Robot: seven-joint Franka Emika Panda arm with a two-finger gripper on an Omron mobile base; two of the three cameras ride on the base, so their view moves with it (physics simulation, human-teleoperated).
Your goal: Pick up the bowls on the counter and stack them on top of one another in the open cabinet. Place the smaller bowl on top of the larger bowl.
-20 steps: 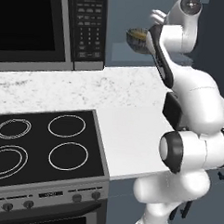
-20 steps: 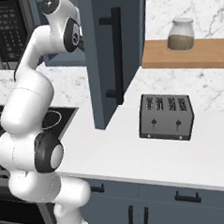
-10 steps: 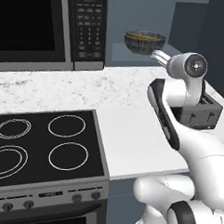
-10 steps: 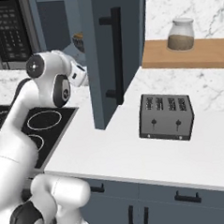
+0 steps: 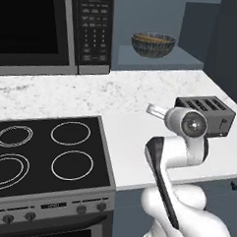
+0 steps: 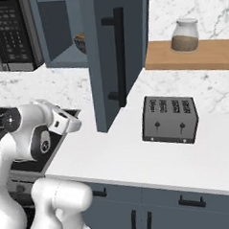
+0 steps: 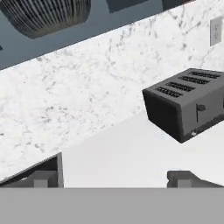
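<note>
Jaws wide and empty on the gripper (image 7: pixel 113 178), low over the counter (image 5: pixel 131 91); bowls (image 5: pixel 153 44) sit stacked up in the open cabinet (image 5: pixel 192 59).

Two stacked bowls (image 5: pixel 153 44), one toaster (image 6: pixel 170 118), one jar (image 6: pixel 184 36), one microwave (image 5: pixel 51 28)

- This is a home kitchen.
- A black stovetop (image 5: pixel 45 153) with ring burners sits beside a white marble-look counter (image 5: pixel 126 98).
- A microwave (image 5: pixel 54 28) hangs above.
- A toaster (image 6: pixel 170 118) stands near blue-grey cabinets (image 6: pixel 112 54).
</note>
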